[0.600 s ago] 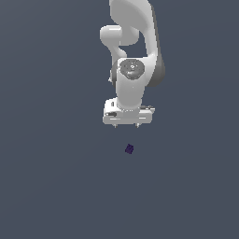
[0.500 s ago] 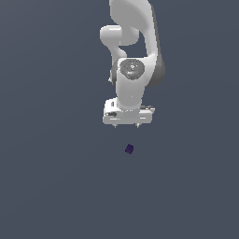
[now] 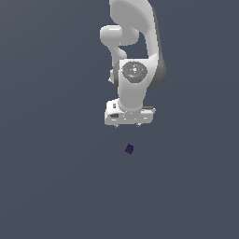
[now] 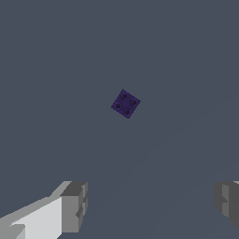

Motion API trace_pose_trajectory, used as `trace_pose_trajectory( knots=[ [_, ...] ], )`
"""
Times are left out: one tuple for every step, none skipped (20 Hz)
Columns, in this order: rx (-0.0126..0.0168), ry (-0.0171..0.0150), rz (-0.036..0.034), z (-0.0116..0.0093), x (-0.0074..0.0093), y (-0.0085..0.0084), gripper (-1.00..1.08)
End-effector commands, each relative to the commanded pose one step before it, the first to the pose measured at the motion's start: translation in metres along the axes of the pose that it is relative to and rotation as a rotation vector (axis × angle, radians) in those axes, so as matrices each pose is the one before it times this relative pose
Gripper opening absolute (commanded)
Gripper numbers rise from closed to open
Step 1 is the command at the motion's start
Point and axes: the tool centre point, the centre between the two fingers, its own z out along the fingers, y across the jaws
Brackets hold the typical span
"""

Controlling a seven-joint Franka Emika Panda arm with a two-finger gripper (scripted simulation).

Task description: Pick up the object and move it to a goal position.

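Purple cube point(image 4: 125, 103) rests on the table point(image 3: 51, 177), apparently just below the wide-open gripper point(image 3: 129, 124), which has moved slightly; descent remains ahead.

A plain slate-grey tabletop point(image 3: 51, 186) fills the frame edge to edge. It looks flat and unmarked. No edge shows, so its extent cannot be told.

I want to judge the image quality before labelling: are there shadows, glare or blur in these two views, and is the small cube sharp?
Exterior view: flat, even light, no glare; the cube is tiny and casts no clear shadow; the gripper looks slightly soft. Wrist view: the cube is sharper, four dark dots showing on its top face; the fingertips are cut off by the frame edge.
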Motion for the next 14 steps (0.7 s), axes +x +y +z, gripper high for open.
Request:
trace_pose_trajectory(
  knots=[
    [-0.00008, -0.0006, -0.00053, -0.00003, -0.00009, 0.00009, 1.0],
    [0.0002, 0.00098, 0.00323, 0.00018, 0.00039, 0.00006, 1.0],
    [0.00031, 0.00065, 0.00458, 0.00053, 0.00056, -0.00011, 1.0],
    [0.0004, 0.00066, 0.00597, 0.00077, 0.00073, -0.00022, 1.0],
    [0.00049, 0.0009, 0.00748, 0.00092, 0.00091, -0.00022, 1.0],
    [0.00057, 0.00119, 0.00883, 0.00105, 0.00107, -0.00026, 1.0],
    [0.00066, 0.00146, 0.01026, 0.0012, 0.00123, -0.00028, 1.0],
    [0.00073, 0.00169, 0.01161, 0.00135, 0.00139, -0.00033, 1.0],
    [0.0008, 0.00188, 0.01291, 0.00151, 0.00153, -0.00037, 1.0],
    [0.00087, 0.00203, 0.01425, 0.00169, 0.00167, -0.00043, 1.0],
    [0.00093, 0.0022, 0.01566, 0.00188, 0.00181, -0.0005, 1.0],
    [0.00099, 0.00238, 0.01701, 0.00206, 0.00195, -0.00057, 1.0],
    [0.00105, 0.0026, 0.01843, 0.00224, 0.00208, -0.00063, 1.0],
    [0.0011, 0.00282, 0.01986, 0.00242, 0.00221, -0.00071, 1.0]
  ],
)
